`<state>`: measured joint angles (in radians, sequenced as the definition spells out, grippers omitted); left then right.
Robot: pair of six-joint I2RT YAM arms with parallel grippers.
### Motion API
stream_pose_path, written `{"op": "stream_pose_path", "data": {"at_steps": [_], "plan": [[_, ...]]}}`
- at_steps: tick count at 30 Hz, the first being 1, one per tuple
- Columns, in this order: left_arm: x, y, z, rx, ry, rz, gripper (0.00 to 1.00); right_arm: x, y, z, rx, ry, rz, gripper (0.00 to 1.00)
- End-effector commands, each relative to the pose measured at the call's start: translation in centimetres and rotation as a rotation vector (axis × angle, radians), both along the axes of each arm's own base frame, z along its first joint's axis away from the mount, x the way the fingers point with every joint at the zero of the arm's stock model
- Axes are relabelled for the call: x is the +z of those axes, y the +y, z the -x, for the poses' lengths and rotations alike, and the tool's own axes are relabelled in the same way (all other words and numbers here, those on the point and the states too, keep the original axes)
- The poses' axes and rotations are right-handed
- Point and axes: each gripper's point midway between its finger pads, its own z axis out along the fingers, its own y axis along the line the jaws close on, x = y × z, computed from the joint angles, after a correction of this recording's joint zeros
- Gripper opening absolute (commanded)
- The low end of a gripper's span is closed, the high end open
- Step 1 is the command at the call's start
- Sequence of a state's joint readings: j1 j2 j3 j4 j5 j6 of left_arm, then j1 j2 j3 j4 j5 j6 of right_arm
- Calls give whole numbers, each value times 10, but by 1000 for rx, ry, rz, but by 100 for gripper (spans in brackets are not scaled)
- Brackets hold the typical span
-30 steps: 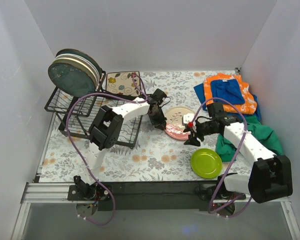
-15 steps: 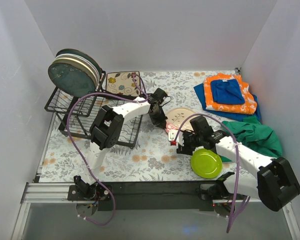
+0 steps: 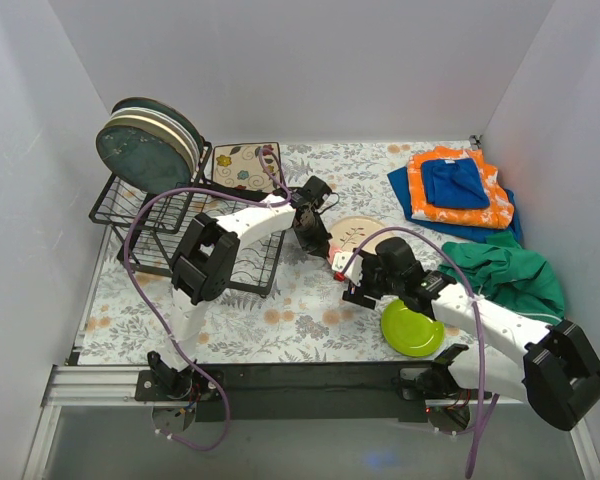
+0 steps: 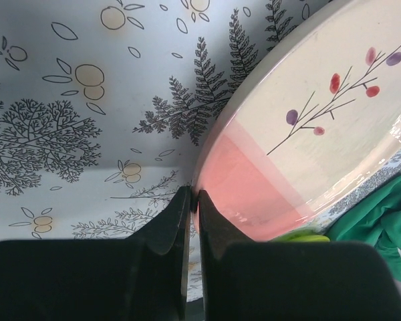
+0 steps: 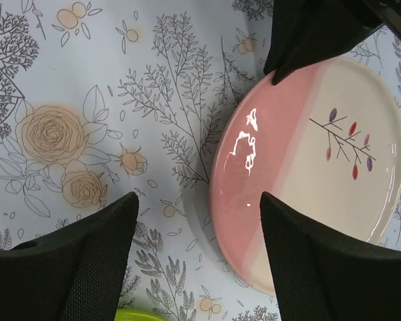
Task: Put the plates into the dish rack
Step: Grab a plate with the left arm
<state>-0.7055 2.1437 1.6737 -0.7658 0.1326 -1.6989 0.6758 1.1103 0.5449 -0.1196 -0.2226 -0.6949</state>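
Observation:
The pink-cream plate (image 3: 358, 229) with a sprig lies mid-table. My left gripper (image 3: 320, 243) is shut on its left rim, and the left wrist view shows the jaws (image 4: 193, 200) pinching the pink edge of this plate (image 4: 307, 140). My right gripper (image 3: 353, 284) is open and hovers over the plate's near edge; in the right wrist view its fingers (image 5: 197, 199) straddle the plate's pink rim (image 5: 281, 174) without touching. The lime green plate (image 3: 412, 328) lies flat near the front right. The black wire dish rack (image 3: 170, 252) stands at the left with several plates (image 3: 145, 145) upright at its far end.
A floral square mat (image 3: 245, 166) lies behind the rack. Orange and blue cloths (image 3: 458, 185) and a green cloth (image 3: 512, 272) are piled at the right. White walls close in on three sides.
My right arm has come down a little by the plate's near edge, its gripper turning somewhat. My left gripper has stayed on the plate's rim.

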Motion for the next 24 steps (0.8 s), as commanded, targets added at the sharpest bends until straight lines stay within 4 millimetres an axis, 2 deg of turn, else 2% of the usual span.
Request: {"op": "stream_pose_path", "data": {"at_steps": [1, 5, 10, 17, 24], "plan": [[49, -8, -4, 15, -59, 76, 0, 11, 5, -11, -115, -51, -78, 79], [54, -12, -4, 16, -57, 93, 0, 6, -2, -19, -172, -98, -62, 78], [58, -16, -3, 17, -50, 121, 0, -5, 4, -14, -147, -122, -54, 77], [70, -22, -2, 12, -46, 160, 0, -24, 8, -33, -200, -191, 34, 74], [81, -24, 1, 10, -46, 194, 0, -26, 16, -47, -216, -228, 52, 67]]}}
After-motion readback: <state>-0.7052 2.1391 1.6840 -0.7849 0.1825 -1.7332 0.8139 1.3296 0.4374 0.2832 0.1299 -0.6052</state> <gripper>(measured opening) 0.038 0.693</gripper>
